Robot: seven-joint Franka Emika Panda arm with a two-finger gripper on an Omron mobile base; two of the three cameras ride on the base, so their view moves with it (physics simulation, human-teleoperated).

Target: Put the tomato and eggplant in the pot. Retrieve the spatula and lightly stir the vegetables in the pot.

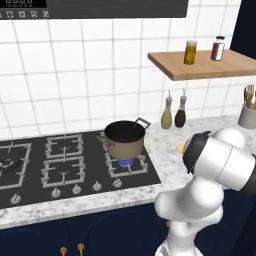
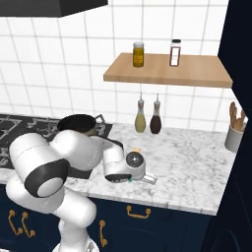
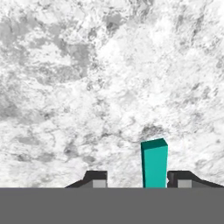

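Gripper over the spatula

Your gripper (image 3: pixel 136 180) is spread around the green spatula (image 3: pixel 154 164) on the counter (image 3: pixel 109 78); the handle stands between the tips, nearer one.

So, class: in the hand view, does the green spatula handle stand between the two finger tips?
Yes: the spatula handle rises between the dark fingertips, nearer one of them.

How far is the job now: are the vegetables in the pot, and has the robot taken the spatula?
The pot sits on the stove, but its dark inside hides whether the vegetables are in. In hand: the pincer is low over the marble counter, its fingers either side of the spatula's green handle, nearer one finger, not clearly gripping. Left: lift it and stir.
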